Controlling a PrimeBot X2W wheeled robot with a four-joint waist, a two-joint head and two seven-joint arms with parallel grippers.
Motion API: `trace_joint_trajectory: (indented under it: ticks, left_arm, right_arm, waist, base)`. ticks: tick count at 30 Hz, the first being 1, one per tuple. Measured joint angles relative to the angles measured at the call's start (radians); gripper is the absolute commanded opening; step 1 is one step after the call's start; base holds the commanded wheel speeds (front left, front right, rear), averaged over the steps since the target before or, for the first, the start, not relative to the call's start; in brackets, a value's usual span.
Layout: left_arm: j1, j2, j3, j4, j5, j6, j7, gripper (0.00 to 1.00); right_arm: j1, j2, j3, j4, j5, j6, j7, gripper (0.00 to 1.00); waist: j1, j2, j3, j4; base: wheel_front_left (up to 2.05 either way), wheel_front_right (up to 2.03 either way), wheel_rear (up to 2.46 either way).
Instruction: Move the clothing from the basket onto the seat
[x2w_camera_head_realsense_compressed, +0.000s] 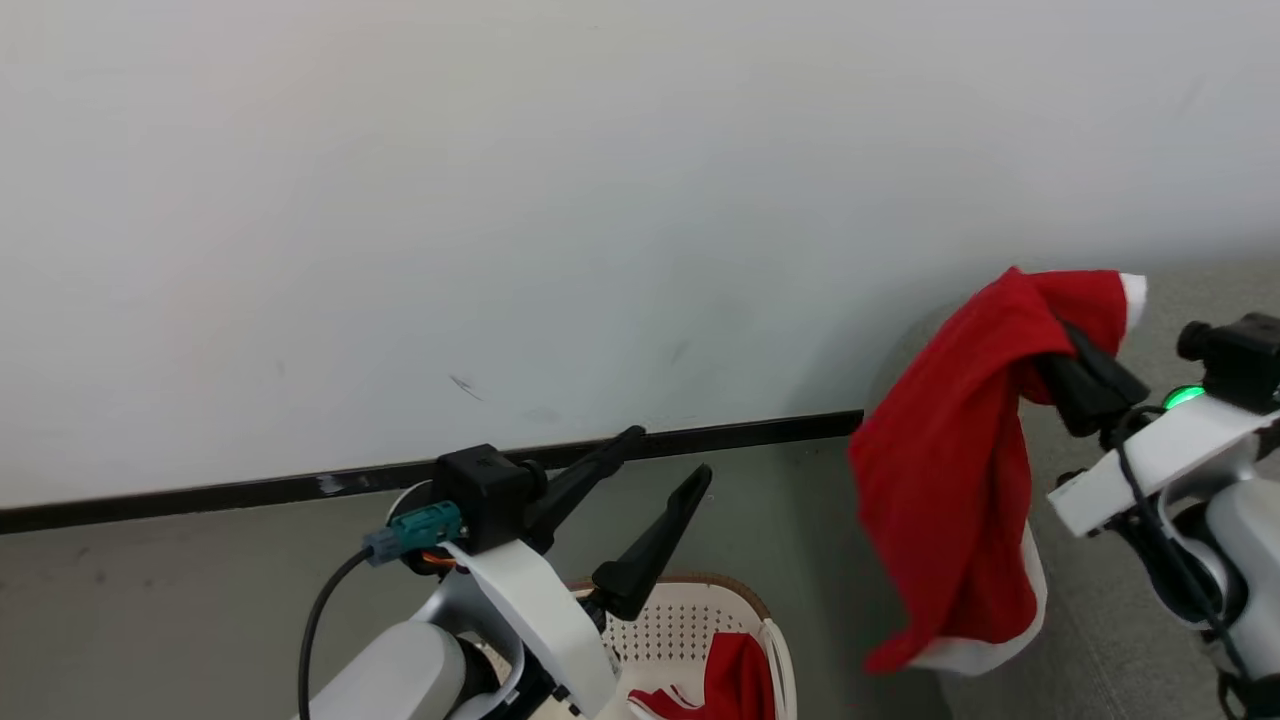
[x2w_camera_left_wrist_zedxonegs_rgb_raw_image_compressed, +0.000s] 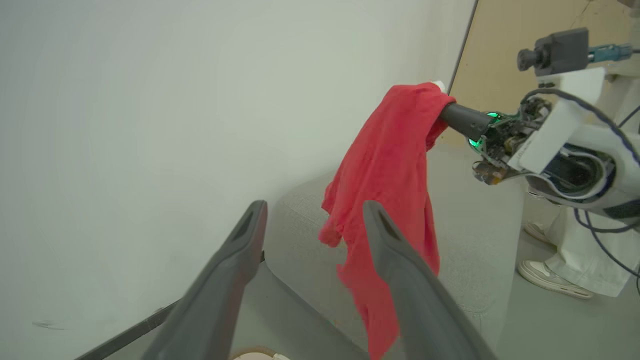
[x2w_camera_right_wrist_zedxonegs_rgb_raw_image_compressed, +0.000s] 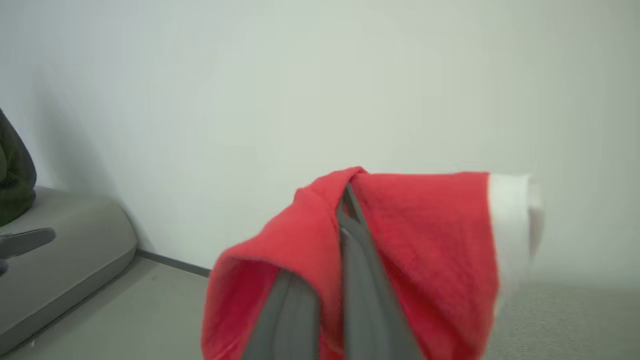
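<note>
Over at 3 o'clock in the head view, the right gripper (x2w_camera_head_realsense_compressed: 1070, 350) has its two fingers pressed together on a red garment (x2w_camera_head_realsense_compressed: 950, 470), pinching it near the top. The cloth hangs down loose, with white trim along the bottom edge and a white cuff at the top. In the right wrist view the fingers (x2w_camera_right_wrist_zedxonegs_rgb_raw_image_compressed: 350, 260) are shut tight with red fabric bunched around them.

The garment dangles in the air above the grey seat (x2w_camera_left_wrist_zedxonegs_rgb_raw_image_compressed: 475, 240), not touching it as far as I can tell.

Down at 6 o'clock in the head view sits the basket (x2w_camera_head_realsense_compressed: 690, 620), on the floor (x2w_camera_head_realsense_compressed: 200, 600), cream with a brown rim. A second red piece (x2w_camera_head_realsense_compressed: 735, 685) lies inside it.

The left gripper (x2w_camera_head_realsense_compressed: 670, 451) is just above the basket at about 7 o'clock, fingers spread wide and pointing toward 1 o'clock, nothing between them.

A person's white shoe (x2w_camera_left_wrist_zedxonegs_rgb_raw_image_compressed: 550, 280) shows at 4 o'clock in the left wrist view, beside the seat.
</note>
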Motion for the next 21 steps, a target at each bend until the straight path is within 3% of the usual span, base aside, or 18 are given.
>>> trace_joint_trajectory:
  ticks: [12, 21]
  left_arm:
    - [0.035, -0.043, -0.098, -0.012, 0.003, -0.035, -0.029, 1.0]
    - [0.036, -0.079, -0.159, -0.002, 0.012, -0.052, -0.057, 1.0]
  right_arm:
    - [0.184, -0.055, -0.303, -0.043, -0.063, 0.0, -0.001, 0.0]
    - [0.328, -0.057, -0.441, -0.095, -0.108, 0.0, -0.001, 0.0]
  waist:
    - [0.0, 0.0, 0.0, -0.07]
    - [0.0, 0.0, 0.001, -0.135]
  base:
    - [0.0, 0.0, 0.0]
    - [0.0, 0.0, 0.0]
